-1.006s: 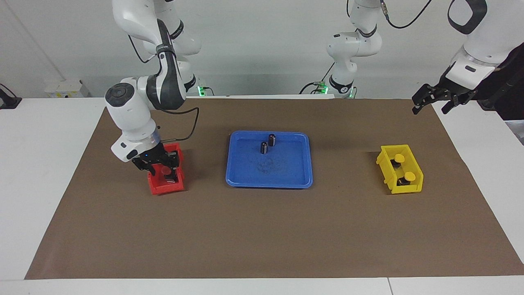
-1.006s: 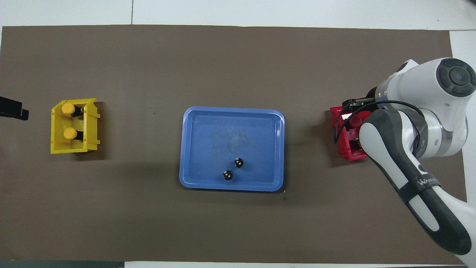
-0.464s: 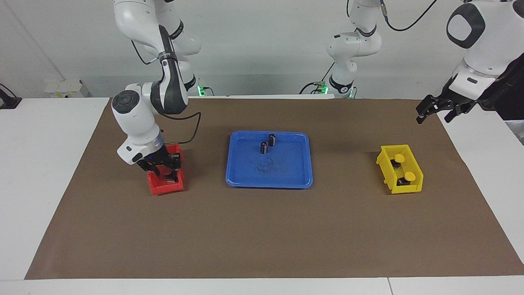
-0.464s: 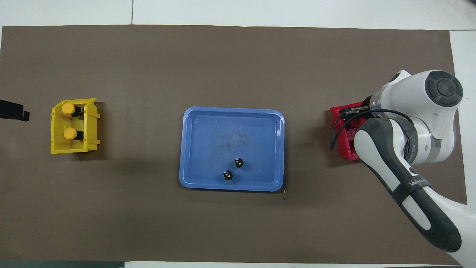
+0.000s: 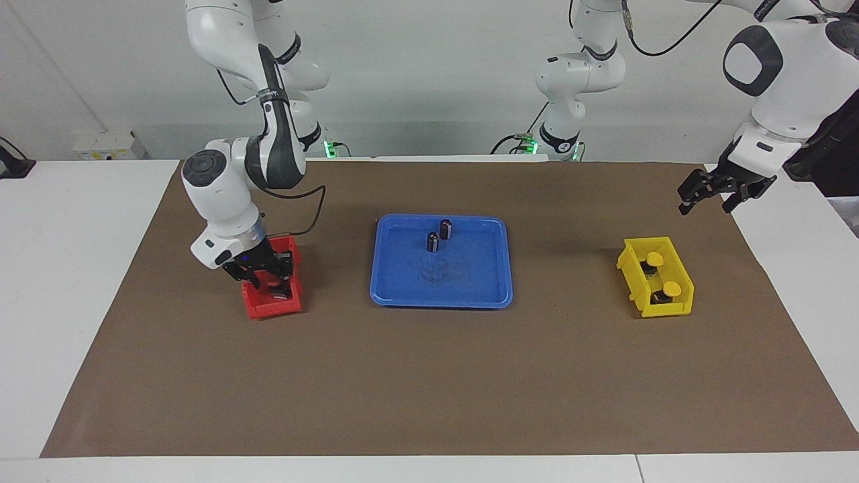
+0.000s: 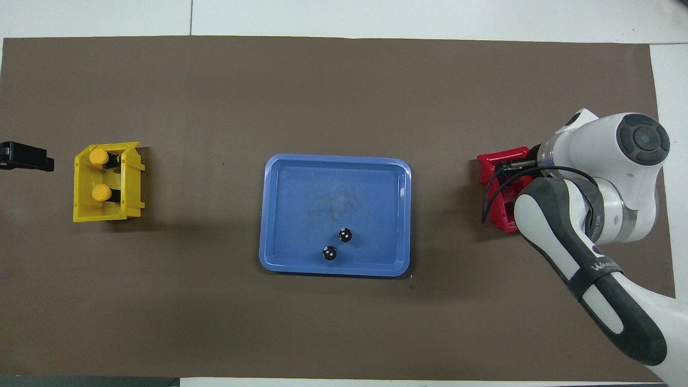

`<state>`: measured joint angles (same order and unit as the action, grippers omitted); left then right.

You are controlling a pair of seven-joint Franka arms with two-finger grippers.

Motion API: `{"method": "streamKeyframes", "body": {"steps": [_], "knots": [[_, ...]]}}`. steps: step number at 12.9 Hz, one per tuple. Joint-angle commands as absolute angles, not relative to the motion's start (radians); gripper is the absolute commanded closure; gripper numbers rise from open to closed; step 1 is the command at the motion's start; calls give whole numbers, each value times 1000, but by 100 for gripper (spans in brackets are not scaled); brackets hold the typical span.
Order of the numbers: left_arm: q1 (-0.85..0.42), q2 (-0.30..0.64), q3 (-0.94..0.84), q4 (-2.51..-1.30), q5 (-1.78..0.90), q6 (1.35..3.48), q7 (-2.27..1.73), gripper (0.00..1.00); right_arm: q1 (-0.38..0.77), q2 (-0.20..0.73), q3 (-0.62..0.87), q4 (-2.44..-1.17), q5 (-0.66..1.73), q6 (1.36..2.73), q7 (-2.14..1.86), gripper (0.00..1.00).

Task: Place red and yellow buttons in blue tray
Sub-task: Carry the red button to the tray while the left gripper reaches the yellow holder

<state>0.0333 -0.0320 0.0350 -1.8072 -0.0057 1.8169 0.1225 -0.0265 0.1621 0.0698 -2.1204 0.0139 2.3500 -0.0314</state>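
Two yellow buttons (image 5: 654,258) (image 5: 672,288) stand in the small yellow bin (image 5: 678,308); they also show in the overhead view (image 6: 98,156) (image 6: 101,192). The blue tray (image 5: 470,285) (image 6: 322,183) lies mid-table. My right gripper (image 5: 268,278) is down inside the small red bin (image 5: 268,308) with its fingers apart. It covers the red buttons, and the right arm hides them in the overhead view. My left gripper (image 5: 711,194) (image 6: 29,162) is open and empty in the air, over the mat beside the yellow bin, off its side toward the left arm's end.
Two dark capless cylinders (image 5: 445,229) (image 5: 433,242) stand in the tray at its side nearer the robots, also seen from overhead (image 6: 344,234) (image 6: 329,253). A brown mat (image 5: 429,376) covers the table. The red bin (image 6: 497,166) sits toward the right arm's end.
My right gripper has sunk deeper into the red bin, and the red cap seen between its fingers is now covered. My left gripper has come down and drifted toward the yellow bin.
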Motion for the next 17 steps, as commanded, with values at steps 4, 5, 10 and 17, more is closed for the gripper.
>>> {"method": "streamKeyframes", "body": {"steps": [4,5,10,17], "knots": [[84,-28,26,-1864,18,1904,164,15,-31,138,77,-2125,26,2349,-61,75],[84,-26,26,-1862,18,1910,167,17,-29,147,77,-2070,18,2282,-61,75],[84,0,26,-1881,18,1948,192,28,69,274,78,-1584,8,1832,79,75],[81,113,25,-1936,18,2141,201,35,489,489,78,-1535,-99,2124,776,75]]}}
